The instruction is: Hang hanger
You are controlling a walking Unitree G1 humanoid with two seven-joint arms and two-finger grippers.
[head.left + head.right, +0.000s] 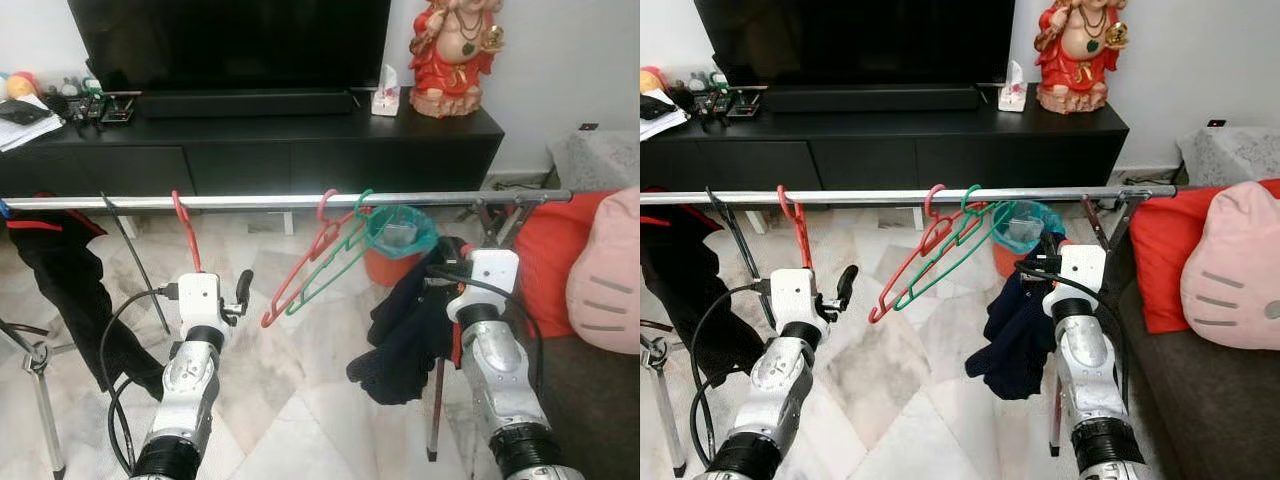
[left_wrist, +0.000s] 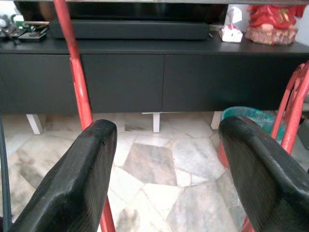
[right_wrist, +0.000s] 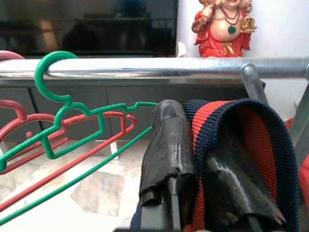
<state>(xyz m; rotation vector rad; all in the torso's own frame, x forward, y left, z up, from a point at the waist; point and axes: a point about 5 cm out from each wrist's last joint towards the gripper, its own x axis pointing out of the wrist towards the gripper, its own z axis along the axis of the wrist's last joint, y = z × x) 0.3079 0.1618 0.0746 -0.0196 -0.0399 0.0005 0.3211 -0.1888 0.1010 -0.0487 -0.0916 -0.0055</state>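
Television (image 1: 230,40) and black cabinet (image 1: 250,145) fill the far wall, with a red figurine (image 1: 455,55) standing on the cabinet's right end and a tissue box (image 1: 386,92) just beside it. A sofa (image 1: 590,400) at the right edge carries a red cushion (image 1: 555,270) and a pink cushion (image 1: 607,270). The floor (image 1: 290,400) is marble tile. A silver clothes rail (image 1: 290,201) runs across the room in front of the cabinet.

Black clothing (image 1: 60,290) hangs from the rail's left end. Near the middle of the rail hang a red hanger (image 1: 300,275) and a green hanger (image 1: 335,262), side by side and tilted down to the left, hooks over the bar. Behind them on the floor stands an orange bin (image 1: 395,245) with a teal liner. Further left a second red hanger (image 1: 187,235) hangs on the rail by its hook.

The right claw (image 3: 190,159), raised just below the rail to the right of the green hanger, has its fingers pressed together on a dark garment (image 1: 405,330) with a navy-and-red ribbed band; the cloth drapes down from the fingers. The left claw (image 2: 169,164), lower and just beside the second red hanger, has its fingers wide apart and grips nothing; that hanger's stem passes close by one finger (image 2: 72,183).
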